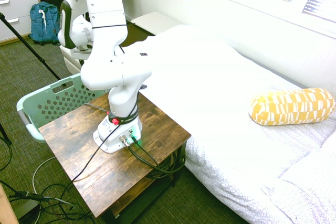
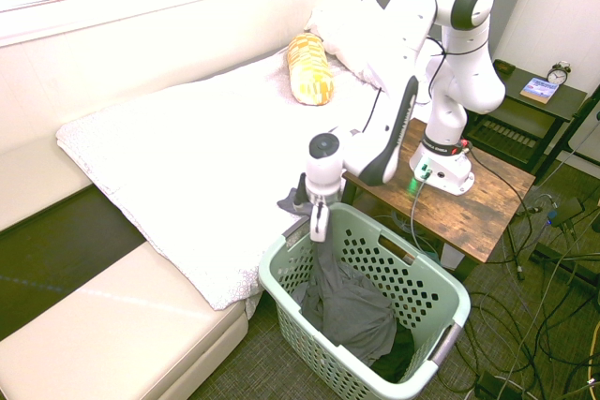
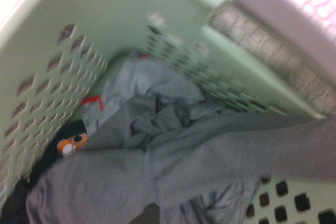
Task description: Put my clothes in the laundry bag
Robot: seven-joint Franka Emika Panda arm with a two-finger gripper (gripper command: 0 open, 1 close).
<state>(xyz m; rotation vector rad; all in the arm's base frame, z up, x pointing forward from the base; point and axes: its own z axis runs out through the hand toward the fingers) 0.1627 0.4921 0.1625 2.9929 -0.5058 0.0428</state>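
- Nearest, a mint-green laundry basket (image 2: 456, 299) is standing on the floor, its sides showing rows of holes.
- Inside, the dark grey garment (image 2: 352, 316) is lying crumpled, one length stretching up to the rim beneath the gripper (image 2: 320, 229).
- The gripper is pointing down at the rim on the bed side; whether it is wide, narrow or holding the cloth, I cannot tell.
- Under the garment, dark fabric (image 3: 52, 145) is showing an orange-and-white cartoon face; lighter grey cloth (image 3: 149, 80) is lying beside it, near some red trim (image 3: 92, 99).
- Behind, the white arm (image 2: 389, 128) is rising from a wooden table (image 2: 492, 217); its lettering is staying too small to read.
- Farther back, a yellow-and-white pillow (image 2: 310, 70) is resting on the bed (image 2: 187, 156).
- On a dark nightstand (image 2: 525, 112), a blue-covered book (image 2: 539, 90) with unreadable print is lying near a clock (image 2: 559, 73).
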